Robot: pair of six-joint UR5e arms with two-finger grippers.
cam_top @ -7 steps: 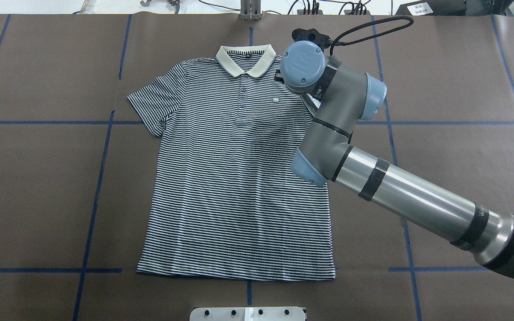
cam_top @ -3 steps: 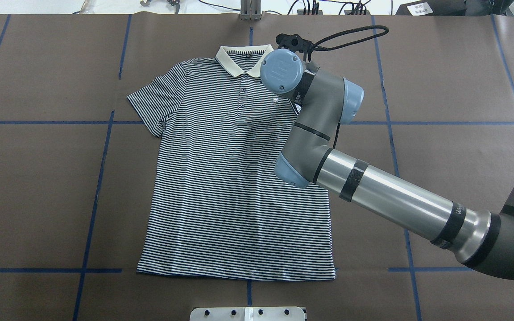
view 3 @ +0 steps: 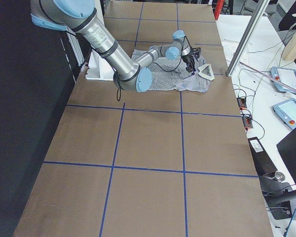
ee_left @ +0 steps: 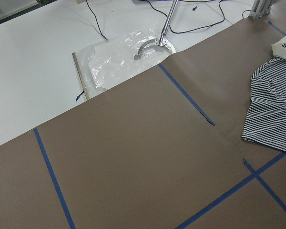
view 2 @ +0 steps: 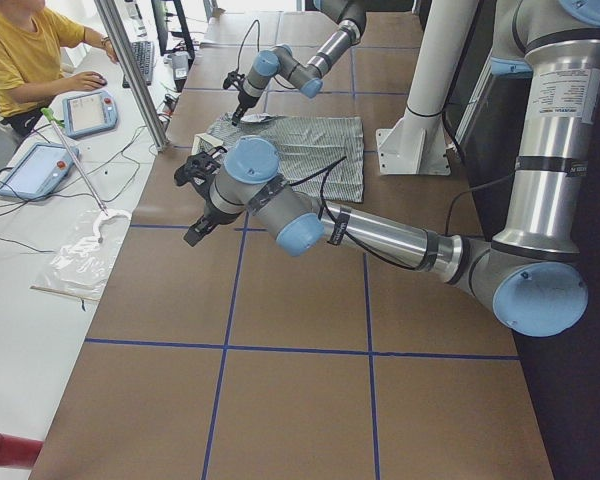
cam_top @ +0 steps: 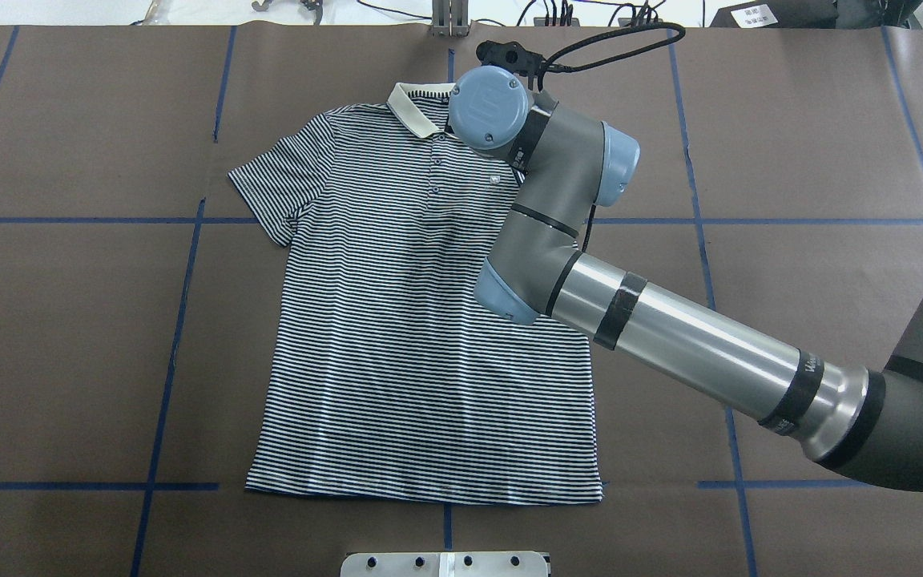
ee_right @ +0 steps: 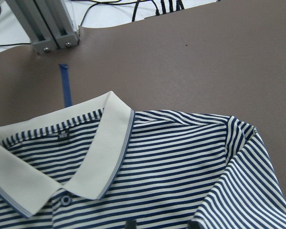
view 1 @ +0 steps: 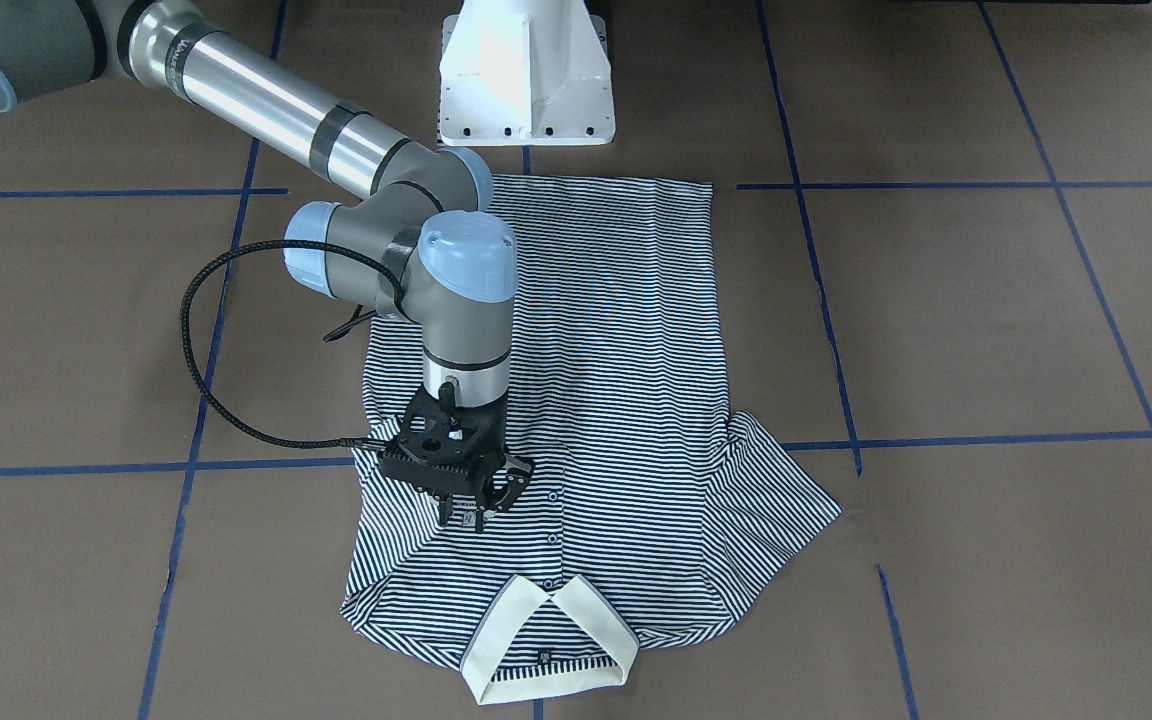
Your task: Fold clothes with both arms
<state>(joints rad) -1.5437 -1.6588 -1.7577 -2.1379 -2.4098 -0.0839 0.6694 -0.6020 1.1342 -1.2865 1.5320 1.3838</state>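
above polo shirt (view 1: 616, 350), right gripper (view 1: 476, 505) low over folded-in sleeve (view 1: 401, 530); we cannot tell its grip; it's already opening.

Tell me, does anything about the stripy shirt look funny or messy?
Only a little lopsided: on the polo shirt, one sleeve sticks out flat while the other sleeve lies folded in over the chest, under the right gripper. No tears or spills show.
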